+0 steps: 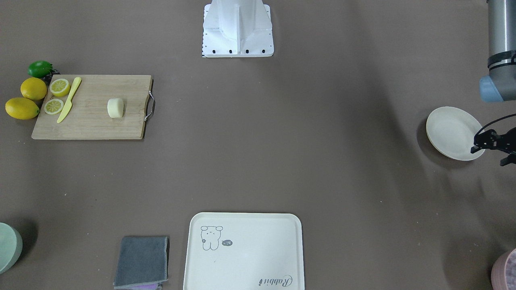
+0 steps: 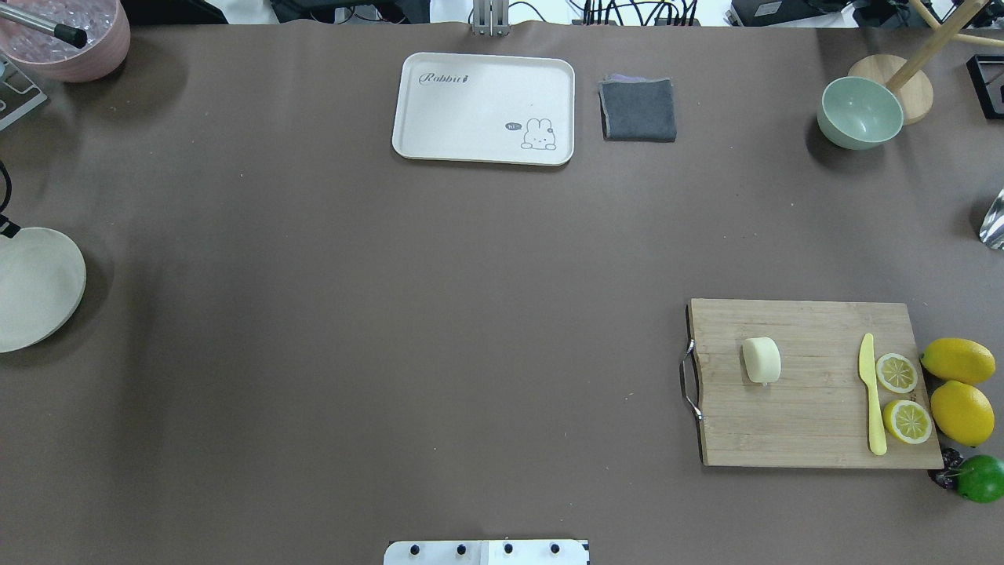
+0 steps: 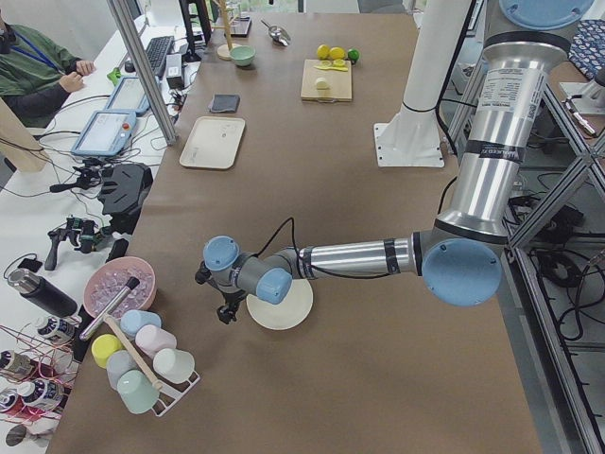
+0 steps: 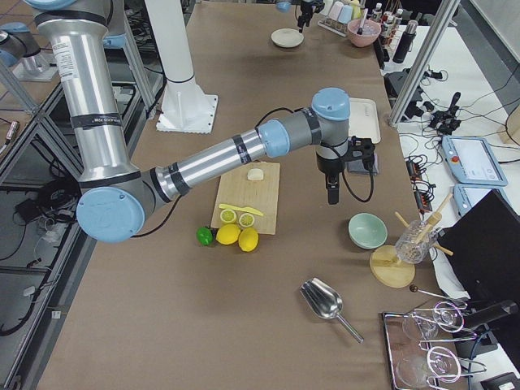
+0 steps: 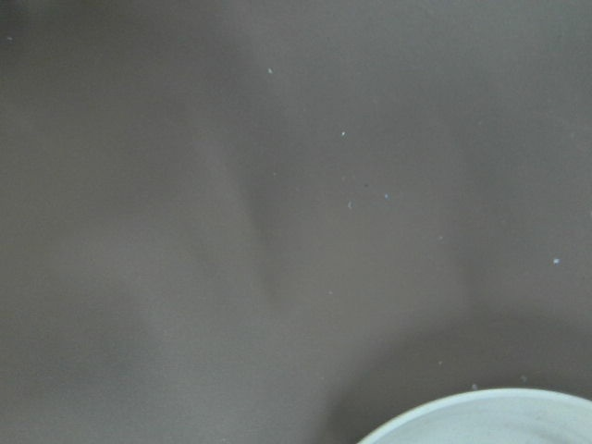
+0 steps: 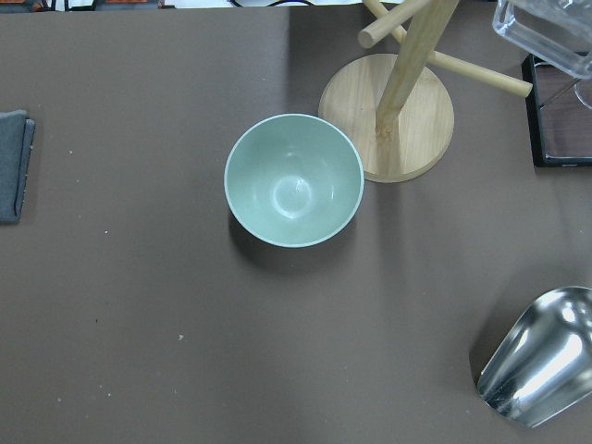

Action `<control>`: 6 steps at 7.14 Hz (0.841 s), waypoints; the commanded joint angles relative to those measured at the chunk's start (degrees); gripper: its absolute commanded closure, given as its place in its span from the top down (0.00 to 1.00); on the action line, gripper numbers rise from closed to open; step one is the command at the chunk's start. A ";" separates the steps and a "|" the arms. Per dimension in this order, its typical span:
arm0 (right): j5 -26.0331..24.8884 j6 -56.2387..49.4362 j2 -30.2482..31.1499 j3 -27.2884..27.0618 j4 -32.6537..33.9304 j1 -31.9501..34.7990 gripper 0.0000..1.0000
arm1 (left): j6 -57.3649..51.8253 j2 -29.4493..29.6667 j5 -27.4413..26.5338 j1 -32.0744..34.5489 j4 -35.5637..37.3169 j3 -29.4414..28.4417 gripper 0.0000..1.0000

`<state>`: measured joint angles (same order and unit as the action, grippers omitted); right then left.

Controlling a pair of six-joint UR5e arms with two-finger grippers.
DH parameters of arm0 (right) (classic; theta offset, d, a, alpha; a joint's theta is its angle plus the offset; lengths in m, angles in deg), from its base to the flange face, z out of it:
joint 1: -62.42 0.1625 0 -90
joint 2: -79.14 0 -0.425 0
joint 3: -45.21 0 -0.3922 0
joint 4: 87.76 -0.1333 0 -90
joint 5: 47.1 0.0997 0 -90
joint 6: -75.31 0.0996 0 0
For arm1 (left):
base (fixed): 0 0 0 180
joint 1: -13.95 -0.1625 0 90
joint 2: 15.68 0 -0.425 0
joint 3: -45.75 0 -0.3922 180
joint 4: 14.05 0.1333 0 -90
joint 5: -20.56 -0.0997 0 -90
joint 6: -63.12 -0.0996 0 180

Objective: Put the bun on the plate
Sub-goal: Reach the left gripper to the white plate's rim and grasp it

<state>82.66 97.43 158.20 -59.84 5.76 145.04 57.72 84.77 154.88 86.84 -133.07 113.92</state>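
Note:
The bun (image 1: 115, 108) (image 2: 762, 360) is a pale cream lump lying on the wooden cutting board (image 1: 96, 125) on the robot's right side. The round cream plate (image 1: 451, 133) (image 2: 31, 286) (image 3: 281, 305) lies empty at the table's far left end, and its rim (image 5: 481, 416) shows in the left wrist view. My left gripper (image 1: 488, 156) hangs by the plate's outer rim, cut by the view's edge, its two fingertips apart and nothing between them. My right gripper (image 4: 329, 191) points down past the board, near the green bowl (image 6: 294, 180); it is open.
Two lemon slices (image 2: 896, 373), a yellow knife (image 2: 871, 392), two whole lemons (image 2: 957, 359) and a lime (image 2: 980, 477) sit at the board's outer end. A rabbit tray (image 2: 439, 118), a grey cloth (image 2: 638, 110), a wooden stand (image 6: 388, 120) and a metal scoop (image 6: 541, 365) line the far side.

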 commanded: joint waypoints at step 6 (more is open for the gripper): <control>-1.88 0.11 0.75 -1.56 0.00 0.00 1.00 | -9.80 -2.10 0.86 -0.03 -0.16 -0.31 0.81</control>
<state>81.02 97.54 158.92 -61.37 5.76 145.04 48.32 82.77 155.76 86.82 -133.19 113.65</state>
